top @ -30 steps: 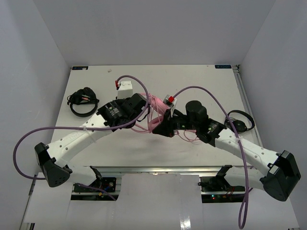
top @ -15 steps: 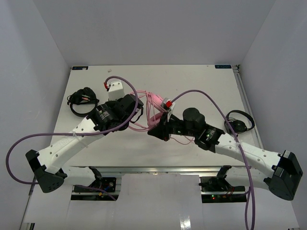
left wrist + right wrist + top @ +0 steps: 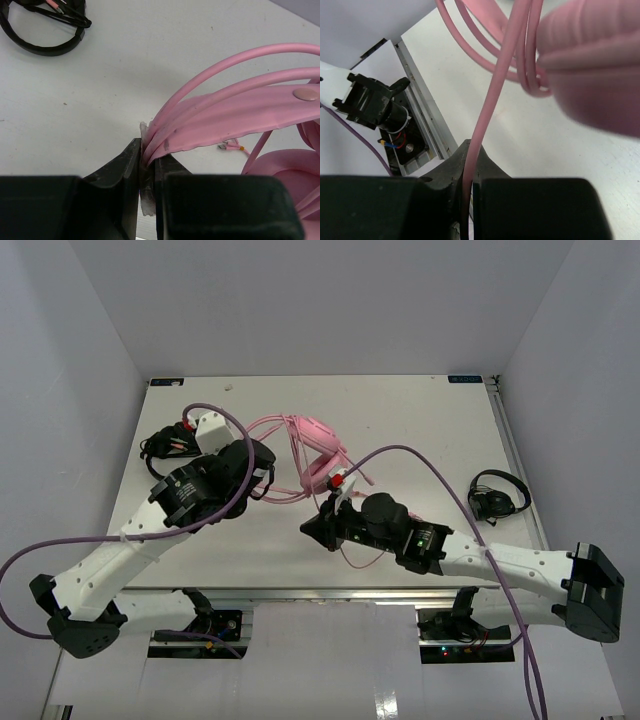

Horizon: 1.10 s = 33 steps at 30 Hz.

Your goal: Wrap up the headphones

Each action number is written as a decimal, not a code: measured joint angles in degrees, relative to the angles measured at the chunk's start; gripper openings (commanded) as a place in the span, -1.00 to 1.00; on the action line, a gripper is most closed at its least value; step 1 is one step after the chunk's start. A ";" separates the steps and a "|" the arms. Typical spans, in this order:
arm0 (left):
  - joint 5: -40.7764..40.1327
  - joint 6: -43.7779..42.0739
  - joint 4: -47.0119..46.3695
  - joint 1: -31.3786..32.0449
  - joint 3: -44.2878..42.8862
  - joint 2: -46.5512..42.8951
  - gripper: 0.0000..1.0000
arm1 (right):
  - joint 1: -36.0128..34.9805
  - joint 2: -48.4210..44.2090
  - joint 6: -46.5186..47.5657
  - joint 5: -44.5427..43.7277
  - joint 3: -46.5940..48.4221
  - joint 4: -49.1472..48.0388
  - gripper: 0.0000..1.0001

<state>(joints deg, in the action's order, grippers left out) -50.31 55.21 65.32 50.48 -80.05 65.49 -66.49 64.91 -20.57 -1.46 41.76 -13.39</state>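
The pink headphones (image 3: 318, 447) hang in the air over mid table, ear cups stacked, headband (image 3: 268, 422) arching left. My left gripper (image 3: 262, 472) is shut on the headband; in the left wrist view the pink headband (image 3: 235, 107) runs from between the jaws (image 3: 148, 157) toward the right. My right gripper (image 3: 318, 530) is shut on the thin pink cable (image 3: 352, 560); in the right wrist view the cable (image 3: 492, 95) rises from the jaws (image 3: 470, 172) to loops beside a blurred pink ear cup (image 3: 592, 65).
A black headset (image 3: 168, 443) lies at the left behind my left arm, also in the left wrist view (image 3: 45, 22). Another black headset (image 3: 497, 495) lies at the right. The table's near rail and an arm base (image 3: 375, 107) show in the right wrist view.
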 measured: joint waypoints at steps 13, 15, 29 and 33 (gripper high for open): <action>-1.38 2.89 -1.30 -0.15 0.69 -4.84 -1.00 | -5.65 2.34 1.61 -15.70 -3.41 -2.53 -0.84; -1.41 3.28 -1.41 -0.15 1.21 -5.77 -1.00 | -5.93 2.55 1.63 -17.14 -4.41 -3.20 -0.84; -0.90 4.48 -4.62 -0.16 4.61 -12.54 -1.00 | -7.53 6.46 2.24 -23.63 -8.18 -8.66 -0.85; 0.80 3.70 -5.59 -0.16 4.69 -14.59 -1.00 | -7.53 6.76 2.96 -24.61 -9.76 -9.40 -0.85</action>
<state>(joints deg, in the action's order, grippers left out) -49.52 58.91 59.73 50.32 -75.36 50.90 -74.02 71.67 -17.61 -26.07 32.00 -22.79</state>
